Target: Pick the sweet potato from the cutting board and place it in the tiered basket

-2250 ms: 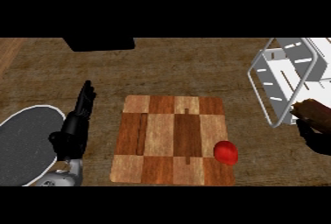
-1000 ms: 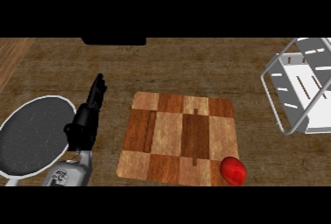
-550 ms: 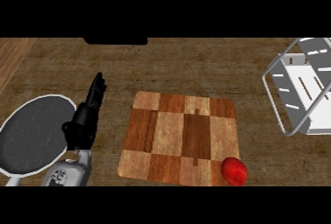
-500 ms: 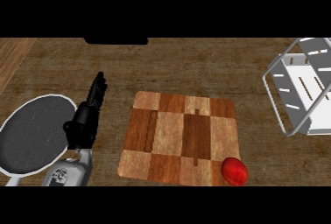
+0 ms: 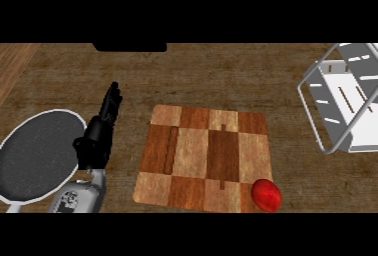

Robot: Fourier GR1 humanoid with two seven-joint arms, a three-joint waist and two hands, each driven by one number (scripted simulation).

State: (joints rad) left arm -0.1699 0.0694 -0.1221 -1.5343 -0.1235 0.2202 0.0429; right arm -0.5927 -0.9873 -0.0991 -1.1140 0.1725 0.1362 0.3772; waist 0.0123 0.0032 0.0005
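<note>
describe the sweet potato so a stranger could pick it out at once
Find the checkered wooden cutting board in the middle of the brown counter. At the board's near right corner lies a red fruit or vegetable, not the sweet potato. The sweet potato is a longish, brown lump and is out of view now.

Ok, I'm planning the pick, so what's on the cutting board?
Only a red fruit or vegetable, at the board's near right corner, partly over the edge. The wood beneath it is hidden.
</note>
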